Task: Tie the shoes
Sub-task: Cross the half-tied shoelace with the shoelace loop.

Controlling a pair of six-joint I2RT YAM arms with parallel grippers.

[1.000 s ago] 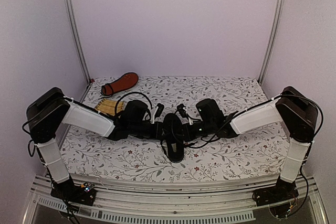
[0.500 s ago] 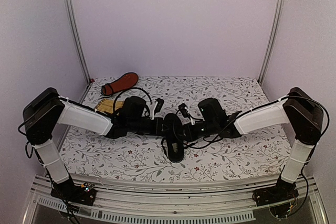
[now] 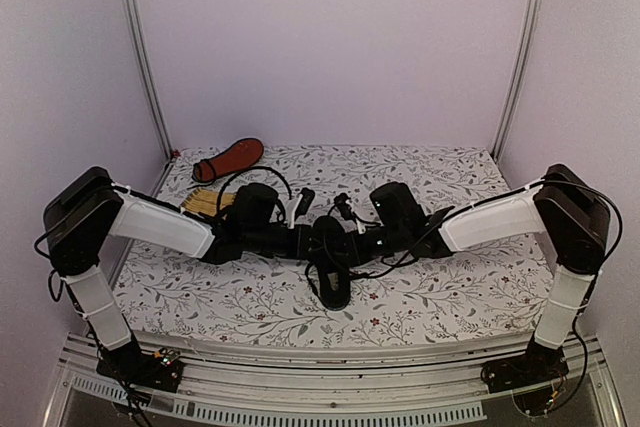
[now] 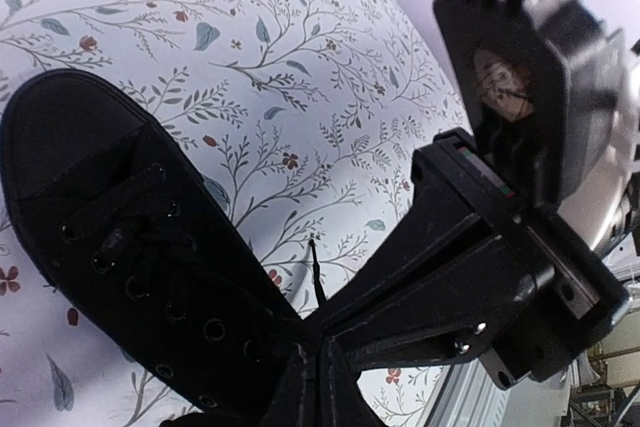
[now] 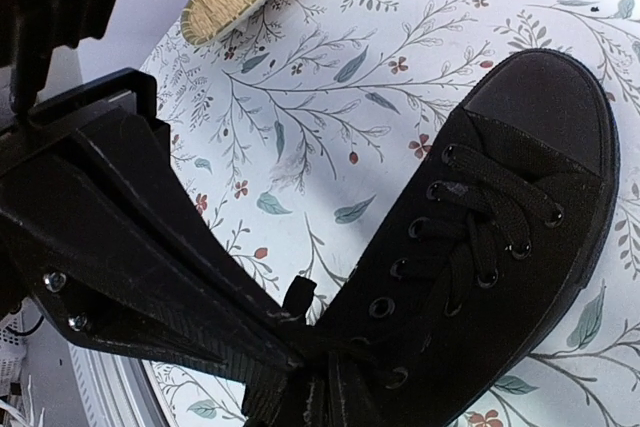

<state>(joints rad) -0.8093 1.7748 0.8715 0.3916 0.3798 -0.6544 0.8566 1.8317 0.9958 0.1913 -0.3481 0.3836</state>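
While both jaws are clenching on laces (image 5: 470, 227), L gripper (image 4: 312, 352) and R gripper (image 5: 305, 352) are sitting tip to tip over one shoe (image 3: 331, 269) at table (image 3: 450, 287) ctr. 2nd shoe (image 3: 232, 158) is lying sole-up at far-left rear, near yellow mat (image 3: 205, 202).

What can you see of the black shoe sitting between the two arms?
The shoe is a small black low-top, canvas by its look, with a rounded toe cap and rows of eyelets. It stands upright on the flowered table, toe toward the far edge. Its thin black laces cross through the eyelets, and no bow shows. At its opening the left fingers and right fingers meet, shut, each apparently pinching a lace end.
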